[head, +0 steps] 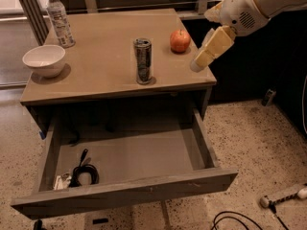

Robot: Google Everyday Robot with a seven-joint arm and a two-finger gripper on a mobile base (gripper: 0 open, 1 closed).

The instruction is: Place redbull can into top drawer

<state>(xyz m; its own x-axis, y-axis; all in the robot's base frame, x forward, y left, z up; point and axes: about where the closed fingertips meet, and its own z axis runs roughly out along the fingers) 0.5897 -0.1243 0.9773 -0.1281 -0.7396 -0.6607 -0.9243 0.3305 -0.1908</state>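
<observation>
- Gripper (199,63): a cream-coloured end piece on a white arm that enters from the upper right. It hangs in the air just off the right edge of the tabletop (105,71), angled down and to the left. Whether the jaws are open or closed cannot be told from this side. It is not touching any object.
- Redbull can (143,61): stands upright near the middle of the tabletop, somewhat toward the front edge. It is clear of the gripper and apart from all other items.
- Top drawer (124,195): pulled well out below the front edge of the tabletop, with its grey floor exposed.
- Black cable (84,172): coiled in the front left corner of the drawer, with a small pale item beside it.
- Apple (180,40): red, sitting near the right edge of the tabletop between the can and the gripper.
- Bowl (44,60): white, resting close to the left edge of the tabletop.
- Water bottle (60,20): clear plastic, upright at the back left corner of the tabletop, behind the bowl.
</observation>
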